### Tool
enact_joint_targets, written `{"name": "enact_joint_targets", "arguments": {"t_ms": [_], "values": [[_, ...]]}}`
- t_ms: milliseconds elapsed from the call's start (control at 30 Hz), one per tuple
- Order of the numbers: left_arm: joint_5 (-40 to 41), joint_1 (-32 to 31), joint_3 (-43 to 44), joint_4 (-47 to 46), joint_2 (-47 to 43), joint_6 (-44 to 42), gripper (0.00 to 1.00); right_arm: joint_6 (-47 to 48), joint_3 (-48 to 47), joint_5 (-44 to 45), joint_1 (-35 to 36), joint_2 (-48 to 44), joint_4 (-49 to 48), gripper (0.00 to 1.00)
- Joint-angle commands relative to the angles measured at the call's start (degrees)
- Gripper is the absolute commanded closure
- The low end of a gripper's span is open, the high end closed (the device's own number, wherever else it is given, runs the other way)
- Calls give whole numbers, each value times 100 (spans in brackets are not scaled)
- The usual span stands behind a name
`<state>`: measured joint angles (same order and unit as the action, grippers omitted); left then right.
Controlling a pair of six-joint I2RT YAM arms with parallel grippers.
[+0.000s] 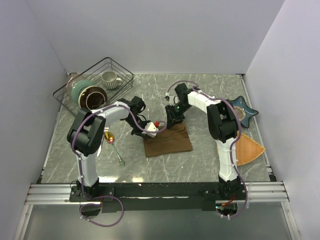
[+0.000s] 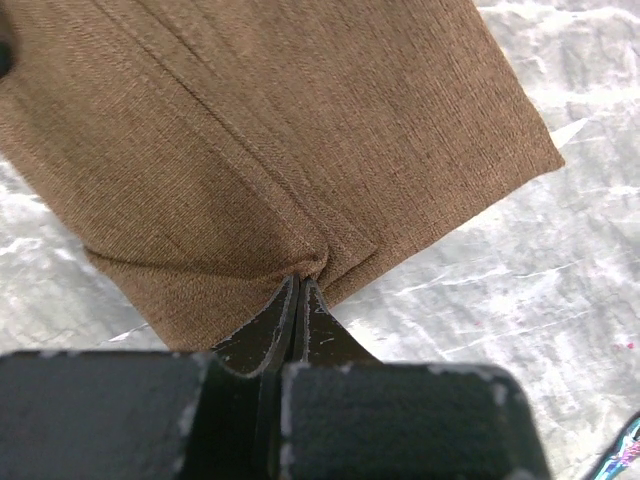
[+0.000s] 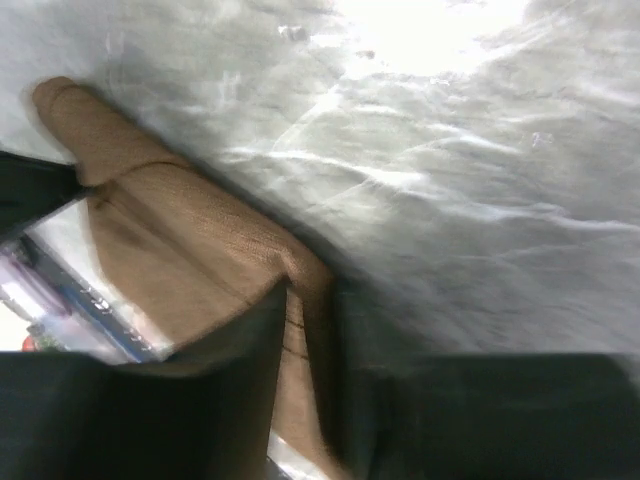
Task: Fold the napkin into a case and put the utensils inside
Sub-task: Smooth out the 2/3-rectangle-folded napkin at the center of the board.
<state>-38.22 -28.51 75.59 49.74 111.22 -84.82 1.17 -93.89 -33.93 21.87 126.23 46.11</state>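
The dark-brown napkin (image 1: 168,141) lies folded into a rectangle at mid-table. It fills about half the left wrist view (image 2: 270,140). My left gripper (image 1: 151,130) is at its far left corner, its jaws shut on a pinch of the cloth edge (image 2: 300,278). My right gripper (image 1: 172,121) is at the napkin's far edge, with a fold of the cloth (image 3: 200,250) loose between its fingers (image 3: 305,325). The utensils lie left of the napkin: a spoon with a gold bowl (image 1: 110,137) and a slim piece (image 1: 119,155), likely the fork.
A black wire basket (image 1: 122,67) at the back left holds a mug (image 1: 111,79) and a bowl (image 1: 87,94). A blue star-shaped dish (image 1: 243,111) and an orange-tan fan mat (image 1: 248,149) lie at the right, by the right arm.
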Motion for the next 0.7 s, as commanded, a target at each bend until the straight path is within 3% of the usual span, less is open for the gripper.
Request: {"name": "enact_joint_targets", "arguments": {"t_ms": [0,100,233,367,500,667], "values": [[200,-128,-281,-113,-232,-202,98,111,-112,484,-60,86,-76,54],[315,-146,-308,-96,-180,-167,98,182,-305,388,-174,-63,160,48],[455,-198,-431,-174,-188,-193,98,340,-499,361,-271,-380,381,31],[499,-251,-449,-219,-180,-185,97,376,-429,203,-280,-775,338,30],[543,-278,-501,-289,-180,-228,96,-98,-254,-367,-280,-1092,-144,36],[631,-304,-572,-272,-206,-360,95,-1397,-112,-1368,-218,-1101,-971,53]]}}
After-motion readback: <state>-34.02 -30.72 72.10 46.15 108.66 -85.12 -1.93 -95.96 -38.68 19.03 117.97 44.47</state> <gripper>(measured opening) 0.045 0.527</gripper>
